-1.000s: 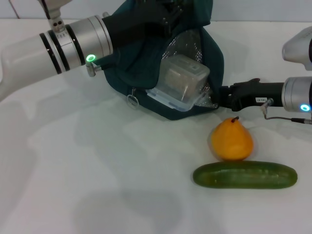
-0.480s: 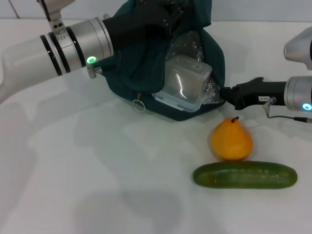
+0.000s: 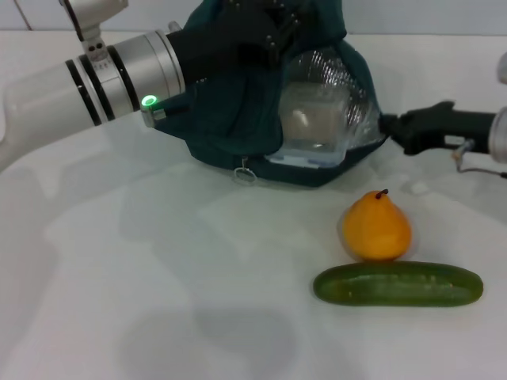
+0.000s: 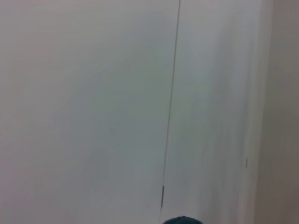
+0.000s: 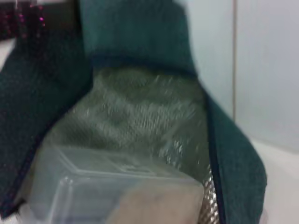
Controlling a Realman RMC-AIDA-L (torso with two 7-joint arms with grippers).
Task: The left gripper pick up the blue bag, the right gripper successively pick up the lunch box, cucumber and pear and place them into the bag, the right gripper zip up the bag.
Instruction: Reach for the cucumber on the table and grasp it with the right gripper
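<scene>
The blue bag [image 3: 226,119] stands at the table's back, its mouth with silver lining turned toward the right. My left gripper [image 3: 245,32] is shut on the fabric at its top and holds it up. The lunch box [image 3: 313,127] rests inside the mouth on its side; the right wrist view looks straight into the bag [image 5: 42,107] at the lunch box [image 5: 112,186]. My right gripper [image 3: 390,127] sits at the bag's right edge, shut on the fabric. The pear [image 3: 376,227] stands on the table in front of it, with the cucumber [image 3: 398,284] lying across just nearer me.
The zipper's ring pull [image 3: 246,172] hangs at the bag's lower front edge. A white table [image 3: 158,301] spreads wide to the left and front. The left wrist view shows a pale wall and a sliver of bag fabric [image 4: 182,220].
The right gripper has drawn back to the right with the bag's edge, leaving the lunch box inside. The bag has shifted right and stands more upright, the box tipped deeper in.
</scene>
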